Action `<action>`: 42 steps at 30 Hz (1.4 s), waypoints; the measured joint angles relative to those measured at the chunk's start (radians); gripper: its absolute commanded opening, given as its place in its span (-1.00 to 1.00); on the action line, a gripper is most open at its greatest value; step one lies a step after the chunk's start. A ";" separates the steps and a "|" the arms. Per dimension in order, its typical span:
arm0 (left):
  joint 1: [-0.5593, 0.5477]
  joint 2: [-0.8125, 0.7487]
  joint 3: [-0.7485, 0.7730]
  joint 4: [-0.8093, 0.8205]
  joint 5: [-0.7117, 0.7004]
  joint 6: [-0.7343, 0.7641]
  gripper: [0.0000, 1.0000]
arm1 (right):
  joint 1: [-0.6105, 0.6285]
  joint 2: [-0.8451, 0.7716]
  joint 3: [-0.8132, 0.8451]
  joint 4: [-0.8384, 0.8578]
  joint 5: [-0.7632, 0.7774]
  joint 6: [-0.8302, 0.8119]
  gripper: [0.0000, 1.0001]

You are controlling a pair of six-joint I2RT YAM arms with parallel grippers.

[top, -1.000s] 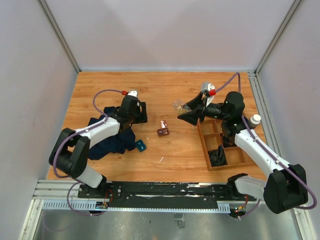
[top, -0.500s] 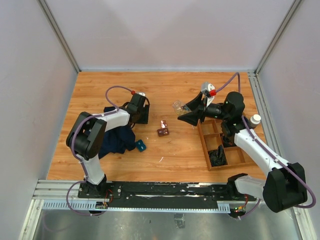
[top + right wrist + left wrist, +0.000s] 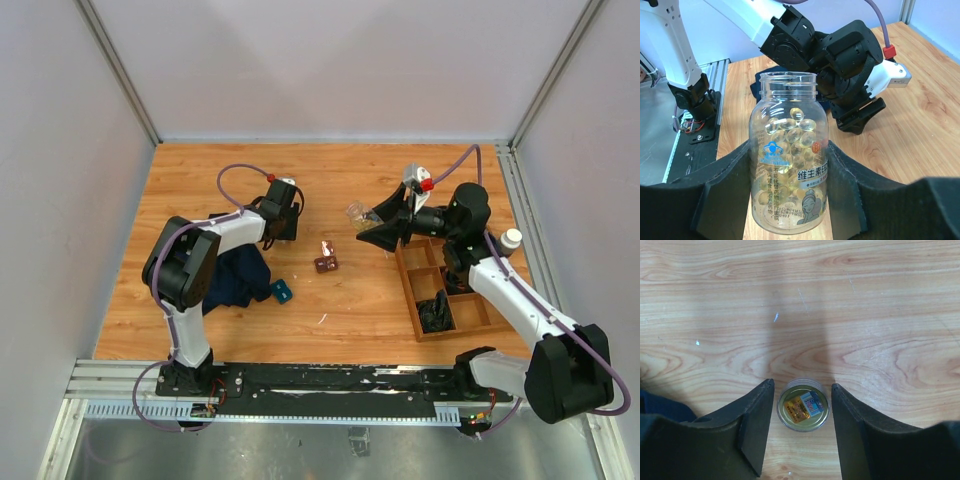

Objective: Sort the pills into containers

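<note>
My right gripper (image 3: 790,165) is shut on a clear, uncapped bottle (image 3: 788,150) full of yellow translucent pills (image 3: 792,130), held above the table just left of the wooden tray; the bottle (image 3: 357,212) also shows from above. A small dark reddish-brown container (image 3: 326,263) lies mid-table between the arms. My left gripper (image 3: 803,386) is low over the wood, open, its jaws straddling a small clear round jar (image 3: 803,406) with orange and blue labels; a thin gap shows on each side. From above the left gripper (image 3: 284,222) hides that jar.
A wooden divided tray (image 3: 412,290) stands at the right, with something black in its near compartment. A white cap (image 3: 511,238) lies beyond the tray's right side. A dark blue cloth (image 3: 235,280) and a small teal object (image 3: 283,291) lie by the left arm.
The left arm swung its elbow in and its gripper shifted slightly farther and right, with the jaws narrowing around the round jar. The right arm and bottle have not moved.
</note>
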 measured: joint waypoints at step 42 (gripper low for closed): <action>0.000 -0.427 -0.272 0.082 0.325 -0.072 -0.41 | -0.006 0.011 0.002 -0.100 -0.064 -0.115 -0.87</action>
